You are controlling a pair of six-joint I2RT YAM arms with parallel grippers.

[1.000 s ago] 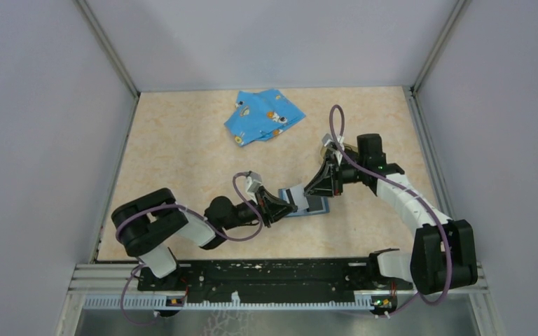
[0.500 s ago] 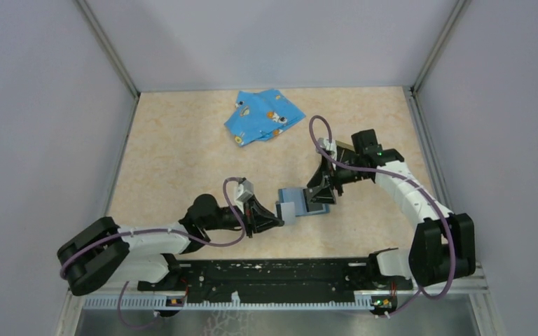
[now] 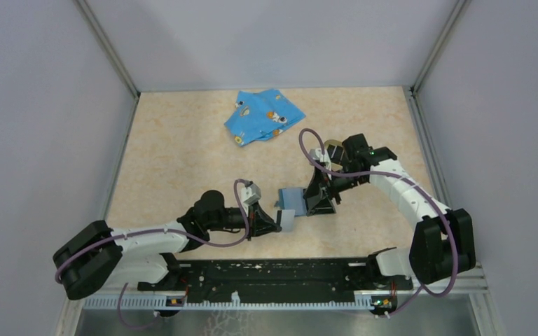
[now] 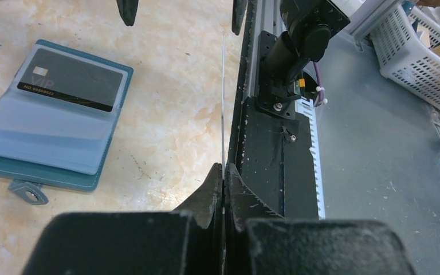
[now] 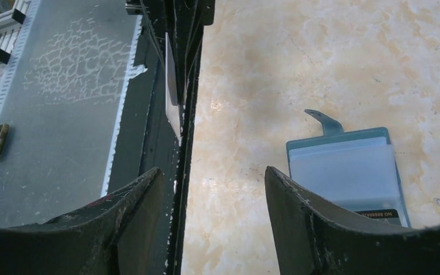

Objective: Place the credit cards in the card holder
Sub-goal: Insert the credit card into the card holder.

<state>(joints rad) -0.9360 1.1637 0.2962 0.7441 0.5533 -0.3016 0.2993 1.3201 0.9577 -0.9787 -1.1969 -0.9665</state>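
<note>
Teal card holder (image 3: pixel 292 197) lies open mid-table, one black card (image 4: pixel 71 86) in a pocket. Left gripper (image 4: pixel 223 169) pinches second card (image 3: pixel 286 218) edge-on at its 6 o'clock; right gripper (image 5: pixel 212 172) gapes wide at 3 o'clock.

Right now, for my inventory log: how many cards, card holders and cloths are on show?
Teal folding card holder: 1
Thin flat cards: more than 2 (black card in the holder, second card in left tool, dark cards on the round tan tray)
Blue cartoon-print cloth: 1
Total: more than 4
</note>
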